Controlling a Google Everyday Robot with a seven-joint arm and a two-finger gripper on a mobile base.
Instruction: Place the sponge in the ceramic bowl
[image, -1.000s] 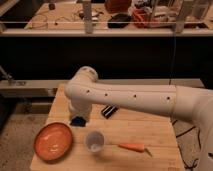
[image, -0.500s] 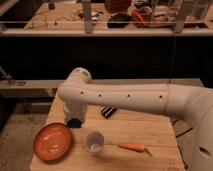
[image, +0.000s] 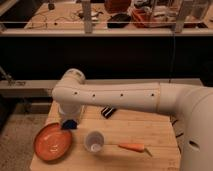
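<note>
gripper (image: 71, 114): shut, holding the sponge above the table
sponge: in the gripper, by the ceramic bowl
cup (image: 94, 141): beside bowl on tabletop (image: 135, 127)

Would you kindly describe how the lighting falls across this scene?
Camera view: the wooden table is warmly lit, the band behind it nearly black; the pincer, at the sponge beside the ceramic bowl, sits shaded under the arm.
</note>
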